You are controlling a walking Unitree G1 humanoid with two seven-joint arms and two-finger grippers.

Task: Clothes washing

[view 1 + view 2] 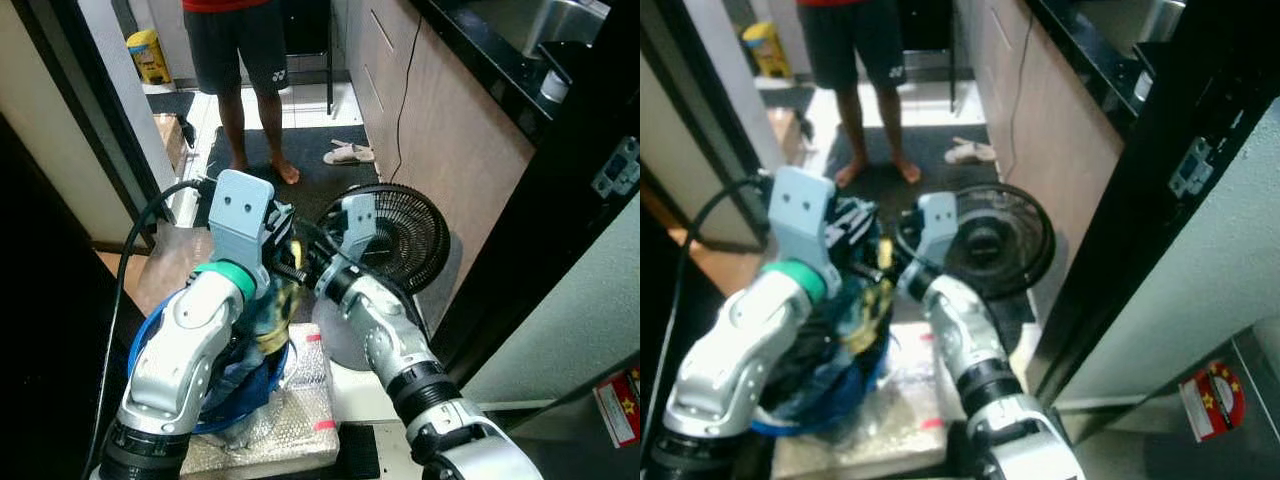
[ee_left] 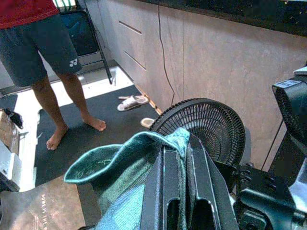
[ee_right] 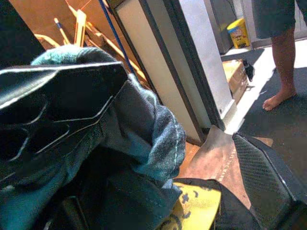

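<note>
The teal cloth (image 2: 120, 167) you are after is raised above the blue laundry basket (image 1: 150, 330), which sits on a bubble-wrapped package (image 1: 285, 420) low in front of the robot and holds more dark clothes (image 1: 235, 365). Your left gripper (image 2: 178, 158) is clamped on that cloth: in the left wrist view the two black fingers (image 2: 204, 187) are pressed together with a fold of teal fabric squeezed between them and draping off to one side. Your right gripper (image 3: 158, 124) is just beside it, fingers spread wide; one finger (image 3: 53, 103) lies against a bunched blue-green garment (image 3: 153, 134), the other stands apart from it, and a yellow printed piece (image 3: 194, 206) sits below. Beyond the basket a black floor fan (image 1: 405, 235) lies tilted against the cabinet front (image 1: 440, 130). A person (image 1: 245, 60) in dark shorts stands barefoot on the dark mat (image 1: 310, 170), with sandals (image 1: 348, 152) near the cabinet.
</note>
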